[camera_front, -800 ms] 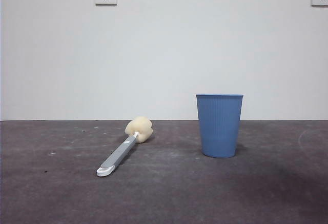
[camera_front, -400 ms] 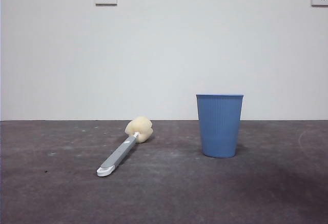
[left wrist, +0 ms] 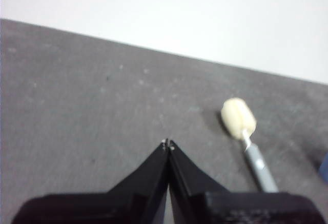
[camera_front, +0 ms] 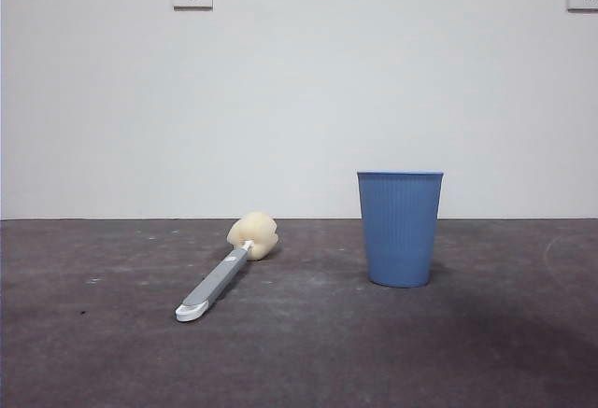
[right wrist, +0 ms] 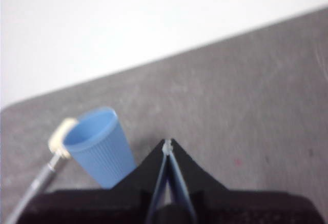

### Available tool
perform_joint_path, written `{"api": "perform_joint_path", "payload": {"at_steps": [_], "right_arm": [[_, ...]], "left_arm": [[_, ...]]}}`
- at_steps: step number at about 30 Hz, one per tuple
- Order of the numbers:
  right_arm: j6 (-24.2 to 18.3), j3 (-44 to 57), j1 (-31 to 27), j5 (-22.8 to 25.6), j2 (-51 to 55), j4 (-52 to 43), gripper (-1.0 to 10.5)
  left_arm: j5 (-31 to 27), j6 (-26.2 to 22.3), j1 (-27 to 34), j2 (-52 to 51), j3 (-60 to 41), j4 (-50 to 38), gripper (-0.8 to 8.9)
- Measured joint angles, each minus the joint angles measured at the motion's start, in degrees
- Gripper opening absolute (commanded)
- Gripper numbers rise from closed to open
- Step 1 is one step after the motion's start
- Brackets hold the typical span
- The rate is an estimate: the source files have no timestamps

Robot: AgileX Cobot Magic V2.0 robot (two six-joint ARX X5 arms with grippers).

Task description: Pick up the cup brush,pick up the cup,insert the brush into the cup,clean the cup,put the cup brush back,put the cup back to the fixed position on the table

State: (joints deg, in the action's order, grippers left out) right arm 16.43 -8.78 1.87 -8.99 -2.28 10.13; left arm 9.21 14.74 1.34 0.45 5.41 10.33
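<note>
Lying flat on the table (camera_front: 308, 361), the cup brush (camera_front: 227, 267) is untouched, so the step in hand looks like the first pickup. Taking the cup (camera_front: 400, 229) as landmark: the brush rests well apart from it, on the side away from the table's faint curved mark, with its pale-yellow sponge head (camera_front: 253, 235) toward the wall and nearer the cup, and its white looped end (camera_front: 192, 311) angled away toward the camera. The cup stands upright, mouth up, with nothing in it that shows.

Neither arm appears in the front view. The left gripper (left wrist: 167, 144) has its 2 jaws pressed together, tips meeting, held above bare table with the brush off to one side. The right gripper (right wrist: 167, 146) also has its 2 jaws together, raised well short of the cup and not touching it.

To do the pickup well, the left jaws should part first, then come down across the flat grey handle (camera_front: 217, 280) near its middle, square to its length, clear of the soft sponge. A grip too near either end would probably let the brush tip.
</note>
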Motion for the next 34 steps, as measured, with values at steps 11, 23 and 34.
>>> {"api": "perform_joint_path", "payload": {"at_steps": [11, 23, 34], "right_arm": [[-2.34, -19.76, 0.04, -8.68, -16.55, 10.82, -0.1], [-20.41, -41.88, 3.72, -22.56, -33.94, 42.86, -0.1], [-26.77, -45.57, 7.5, -22.49, -36.0, 52.41, 1.6]], "left_arm": [[6.49, 1.14, 0.0, 8.26, 16.26, 10.27, -0.07], [24.28, -11.23, 0.0, 23.71, 34.75, 32.17, -0.07], [26.95, -20.33, -0.31, 29.44, 41.55, 45.53, 1.23]]}}
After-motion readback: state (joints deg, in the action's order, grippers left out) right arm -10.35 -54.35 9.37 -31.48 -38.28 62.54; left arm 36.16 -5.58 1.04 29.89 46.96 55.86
